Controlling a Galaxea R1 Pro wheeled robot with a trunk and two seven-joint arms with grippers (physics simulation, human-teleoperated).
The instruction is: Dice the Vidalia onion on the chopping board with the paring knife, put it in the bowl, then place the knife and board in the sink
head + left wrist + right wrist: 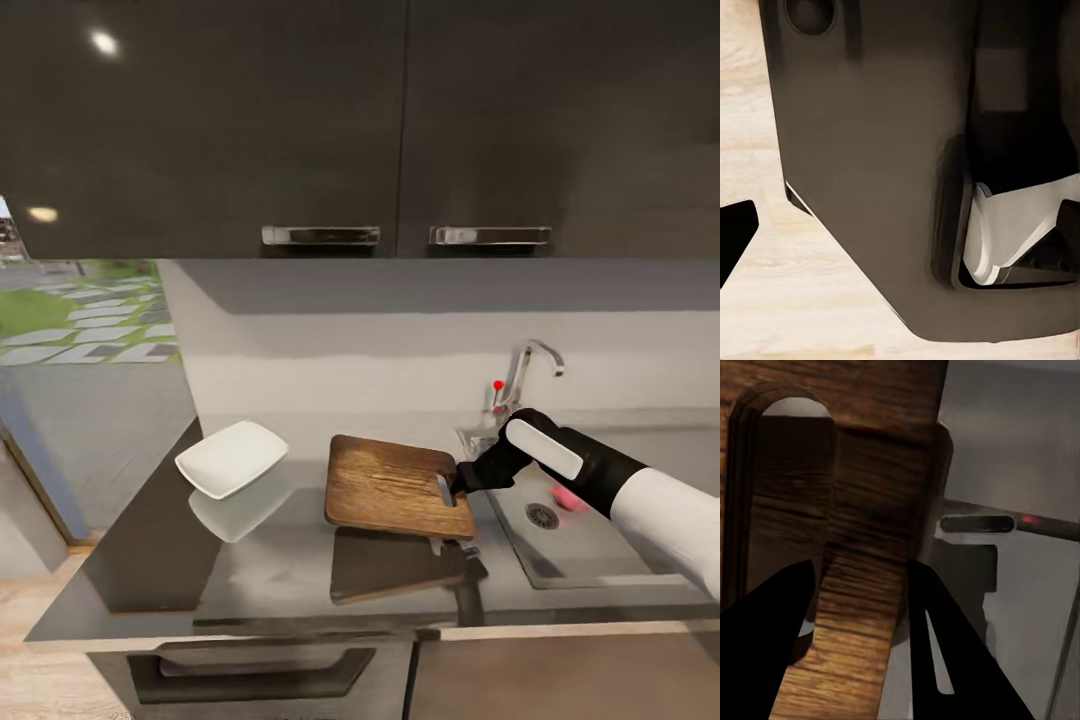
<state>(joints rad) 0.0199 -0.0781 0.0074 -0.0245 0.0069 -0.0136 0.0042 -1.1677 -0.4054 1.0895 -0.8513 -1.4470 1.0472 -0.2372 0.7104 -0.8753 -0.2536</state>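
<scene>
1. Brown wood is hanging in mid-air: the chopping board (395, 486) is tilting above the countertop (150, 560), its shadow and reflection lying on the glossy grey below.
2. The right gripper (462, 481) is clamping the board at the handle-slot end; in the right wrist view one dark finger (765, 637) is sitting in the slot and the other outside the edge, a natural pinch point.
3. The white bowl (232, 458) is sitting well apart, toward the counter's left end.
4. Something pinkish-red is lying in the basin by the drain; whether it is the knife cannot be told.
5. The left pincer's state cannot be told.
6. No writing or brand is readable.
</scene>
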